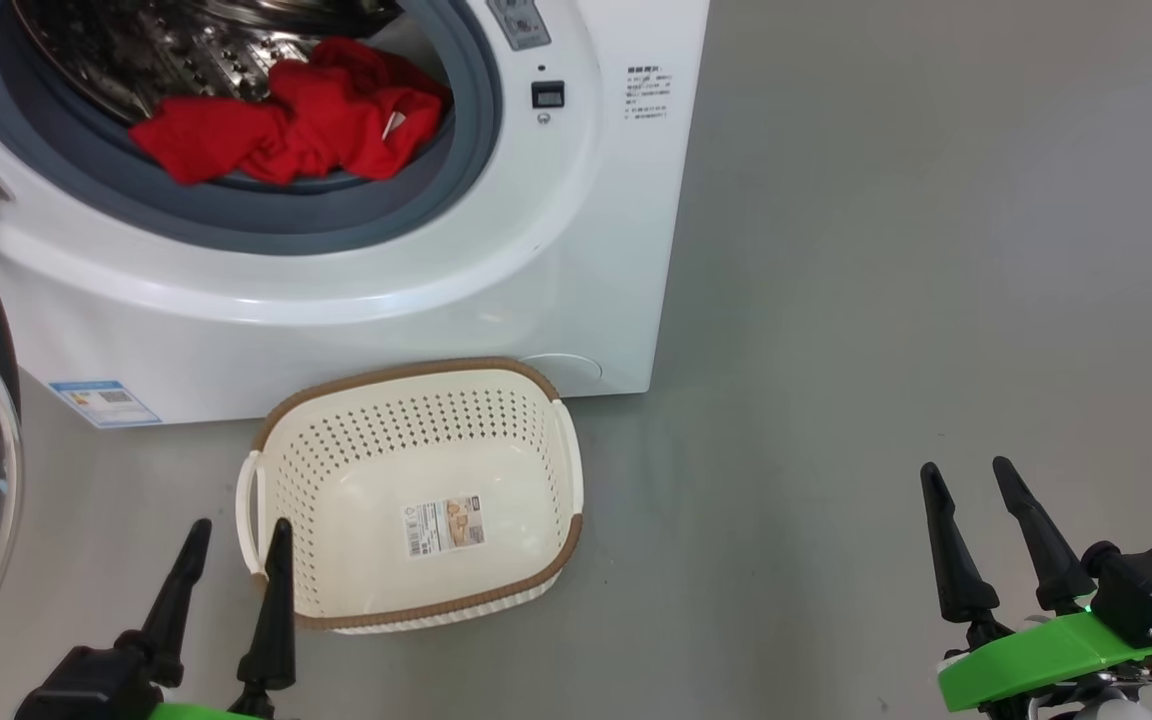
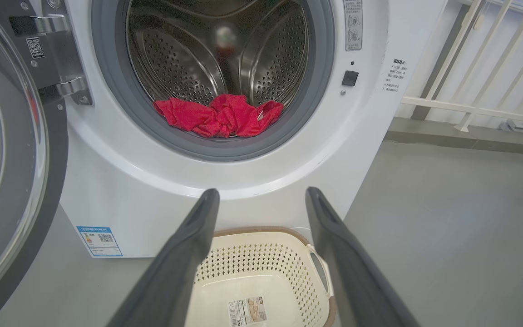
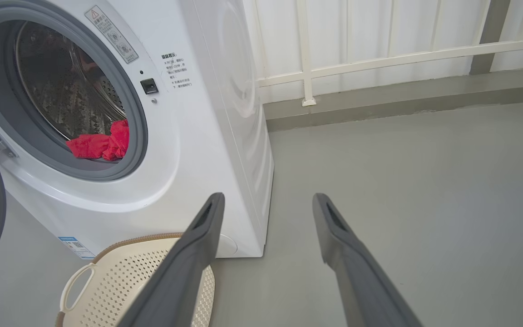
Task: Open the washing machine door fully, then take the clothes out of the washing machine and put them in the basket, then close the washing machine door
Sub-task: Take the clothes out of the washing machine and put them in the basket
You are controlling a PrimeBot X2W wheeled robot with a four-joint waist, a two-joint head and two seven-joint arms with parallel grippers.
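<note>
Looking down at the washing machine [image 1: 336, 330] from in front. Have the washing machine door [image 2: 12, 159] swung wide open off the machine's hinge side, black rim and clear glass bowl showing, hung on a metal hinge [image 2: 57, 59] beside the machine's opening.

Seeing the clothes [image 1: 306, 125] inside the machine: a red heap with a speck of white, lying at the bottom front of the perforated steel drum [image 2: 189, 59], front edge draped onto the machine's grey rubber ring [image 1: 236, 215].

Finding the basket [image 1: 406, 425] upright on the grey floor [image 1: 886, 300] directly in front of the machine, below the opening, far rim just beside the machine's front panel; can't tell whether touching. Noting a paper label [image 1: 444, 525] on its bottom. Spotting a blue label [image 1: 104, 402] low on the machine's front, toward the hinge side.

Reading the left gripper [image 1: 242, 524] as fingers spread apart, gripping nothing, at the basket corner farthest from the machine on the hinge side, pointing toward the machine's opening and well short of it.

Reading the right gripper [image 1: 965, 465] as spread and empty too, over bare floor, out past the machine's corner opposite the hinge, well apart from the machine.

Also catching a white railing [image 3: 379, 54] behind the machine in the right wrist view.
</note>
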